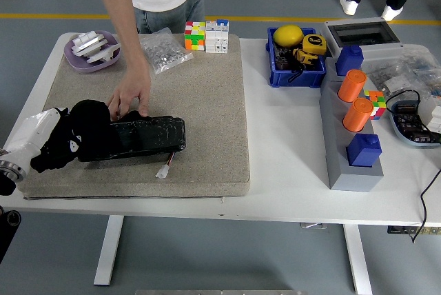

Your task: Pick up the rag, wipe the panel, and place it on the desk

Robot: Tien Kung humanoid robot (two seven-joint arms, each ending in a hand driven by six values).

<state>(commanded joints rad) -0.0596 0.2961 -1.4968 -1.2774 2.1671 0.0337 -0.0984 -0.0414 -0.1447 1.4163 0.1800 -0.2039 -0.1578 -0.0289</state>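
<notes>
The left hand's [52, 140] fingers were curled into a black rag [81, 129], bunched so thickly around them that the individual fingers could hardly be told apart from the cloth. The rag sat on the left end of a black panel [141, 136], which lay on the grey mat [200, 102] with its long axis running left to right. So nearly all of the panel's length stretched away to the right of the hand. Any further wiping stroke would probably have to travel rightward along that axis. At the panel's far edge, a person's hand [129, 96] pressed down just beside the rag, apparently steadying the panel. A small white connector [163, 170] on a wire lay on the mat just in front of the panel. The right arm was not visible, so the left hand was the only one near the work.
</notes>
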